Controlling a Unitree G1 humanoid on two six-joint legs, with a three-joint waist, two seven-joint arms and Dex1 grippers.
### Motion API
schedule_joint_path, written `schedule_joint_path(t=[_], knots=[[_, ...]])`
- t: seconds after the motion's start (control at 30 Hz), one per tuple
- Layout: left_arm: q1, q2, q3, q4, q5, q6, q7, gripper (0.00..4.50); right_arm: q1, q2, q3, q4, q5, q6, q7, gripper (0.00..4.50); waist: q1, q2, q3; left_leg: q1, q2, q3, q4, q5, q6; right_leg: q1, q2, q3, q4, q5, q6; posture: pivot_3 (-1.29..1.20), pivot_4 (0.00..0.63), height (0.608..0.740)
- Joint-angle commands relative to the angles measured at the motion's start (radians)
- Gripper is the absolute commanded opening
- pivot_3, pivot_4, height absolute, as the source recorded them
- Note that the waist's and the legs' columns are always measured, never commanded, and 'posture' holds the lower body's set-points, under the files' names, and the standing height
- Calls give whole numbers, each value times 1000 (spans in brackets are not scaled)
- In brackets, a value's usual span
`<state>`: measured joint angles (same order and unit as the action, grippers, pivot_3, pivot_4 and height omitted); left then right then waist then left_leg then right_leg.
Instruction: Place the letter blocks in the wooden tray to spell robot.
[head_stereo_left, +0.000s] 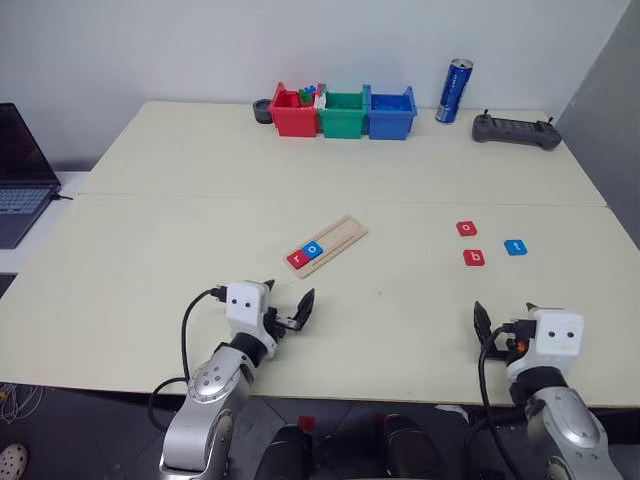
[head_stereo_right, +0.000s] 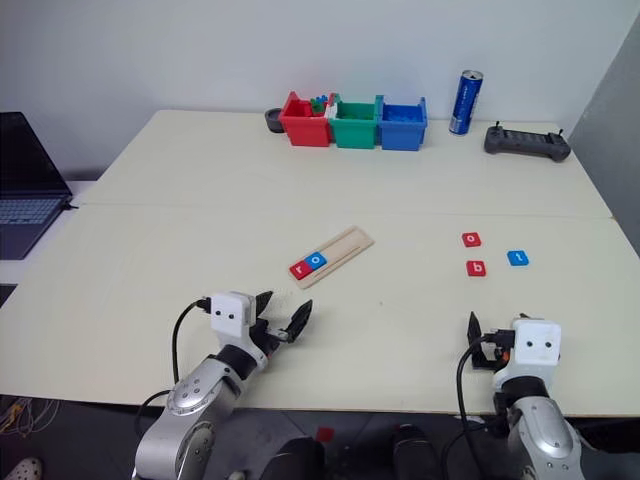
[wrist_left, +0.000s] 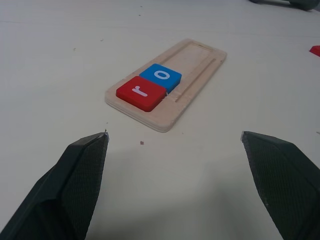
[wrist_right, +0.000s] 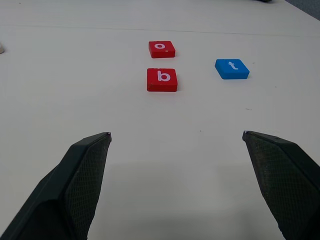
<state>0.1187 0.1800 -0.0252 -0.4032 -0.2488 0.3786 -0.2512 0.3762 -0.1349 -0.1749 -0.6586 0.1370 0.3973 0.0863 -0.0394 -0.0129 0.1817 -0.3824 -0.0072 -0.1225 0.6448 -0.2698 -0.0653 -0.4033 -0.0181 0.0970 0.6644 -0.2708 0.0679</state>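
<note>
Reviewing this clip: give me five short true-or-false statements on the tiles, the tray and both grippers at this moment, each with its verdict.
1. The pale wooden tray holds a red "r" tile and a blue "o" tile. True.
2. The red "b" tile sits in the tray. False: it lies on the table.
3. The blue "t" tile lies loose on the table. True.
4. The left gripper holds a tile. False: open, empty.
5. The right gripper is shut. False: open.

r, o tiles (wrist_left: 149, 86) in tray (wrist_left: 195, 67)
</note>
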Motion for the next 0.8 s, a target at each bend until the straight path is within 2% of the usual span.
schedule_joint_path(t=[0.03, 0.8], knots=[[-6, 6, 3, -48, 15, -26, 5, 4500, 12, 8, -11, -22, -5, -36, -9, 4480, 0, 0, 0, 0, 0, 0, 0, 0, 0, 0, 0, 0, 0, 0, 0, 0, 150, 740], [-29, 15, 8, -27, 14, -36, -4, 4500, -3, 23, -3, -19, -36, -43, -19, 4480, 1, 0, 0, 0, 0, 0, 0, 0, 0, 0, 0, 0, 0, 1, -1, 0, 150, 740]])
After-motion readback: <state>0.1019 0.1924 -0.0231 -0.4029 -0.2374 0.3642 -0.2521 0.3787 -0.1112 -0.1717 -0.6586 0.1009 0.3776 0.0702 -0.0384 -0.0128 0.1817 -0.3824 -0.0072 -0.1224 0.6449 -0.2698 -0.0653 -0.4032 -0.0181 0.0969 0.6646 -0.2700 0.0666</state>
